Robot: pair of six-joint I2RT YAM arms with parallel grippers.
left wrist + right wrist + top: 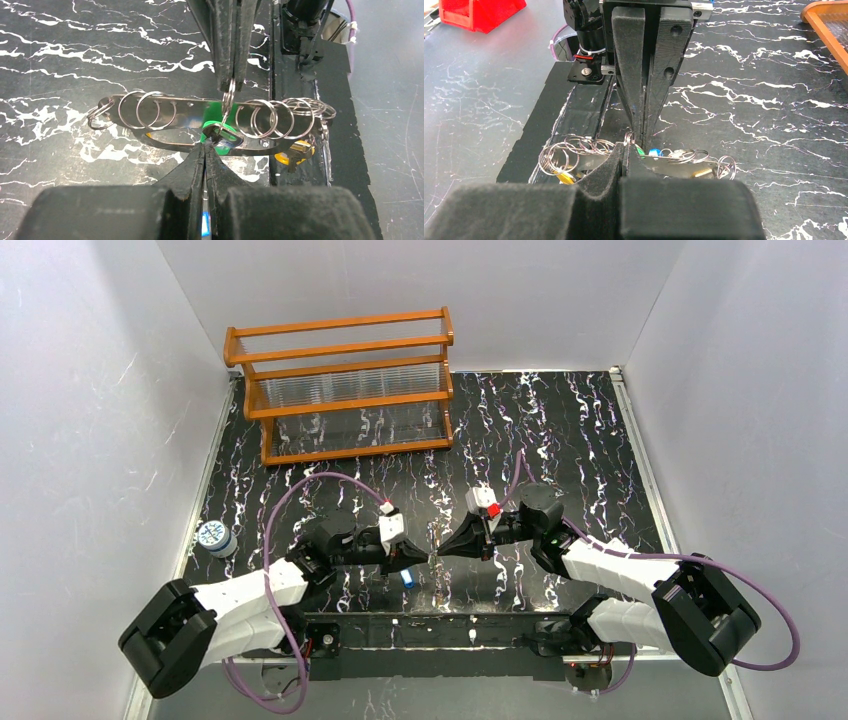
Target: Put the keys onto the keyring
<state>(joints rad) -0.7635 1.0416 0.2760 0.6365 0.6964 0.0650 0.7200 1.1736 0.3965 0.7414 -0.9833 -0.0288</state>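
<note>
1. The left gripper [206, 146] is pressing its fingers together on the green key [210, 125] at the middle of the keyring [170, 101].
2. The right gripper [230, 85] is pinching a split ring [228, 97] at that same middle.
3. The yellow key [295, 152] is hanging at one end of the keyring, apparently attached already.
4. A blue key [407, 578] is lying apart from the keyring, apparently loose. In my judgement the green key is being fitted and the blue one is awaiting threading.

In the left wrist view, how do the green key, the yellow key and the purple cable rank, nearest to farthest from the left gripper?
1. green key, right at the left gripper tips.
2. yellow key, to the right.
3. purple cable, top right corner.
</note>
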